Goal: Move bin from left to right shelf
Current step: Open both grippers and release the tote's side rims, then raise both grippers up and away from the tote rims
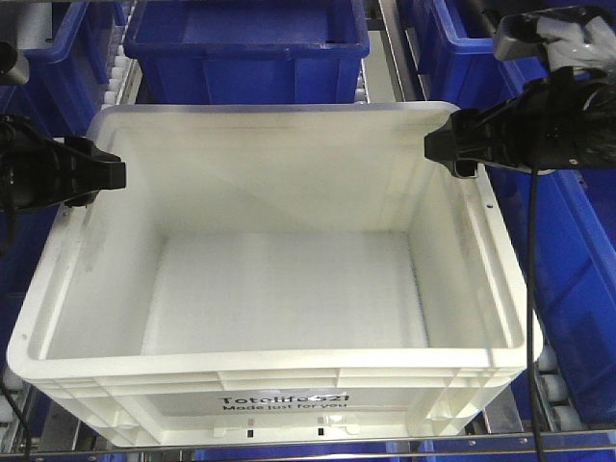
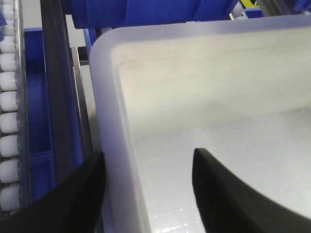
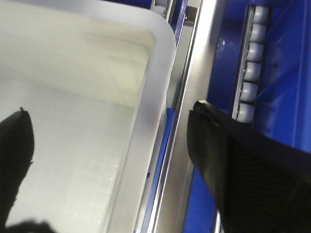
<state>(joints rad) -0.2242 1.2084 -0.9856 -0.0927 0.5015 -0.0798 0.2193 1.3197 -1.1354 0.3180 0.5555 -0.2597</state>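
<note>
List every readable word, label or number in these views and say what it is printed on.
"Totolifo..." – brand line on the front wall of the white bin; its last letters are blurred and cannot be read for certain.
"Made just for you" – smaller line directly beneath it on the same wall.
Neither wrist view shows any text, and none is visible on the blue bins.

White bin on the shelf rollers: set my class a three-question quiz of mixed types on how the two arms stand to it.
1. True or false: the white bin holds parcels.
2. Where does each finger of the left tool sit relative to the bin's left wall?
A. both inside
B. one inside, one outside
C. both outside
3. Fill in: the right tool straddles the bin's ____ rim.

Key: 1 false, it is empty; 2 B; 3 right.
</note>
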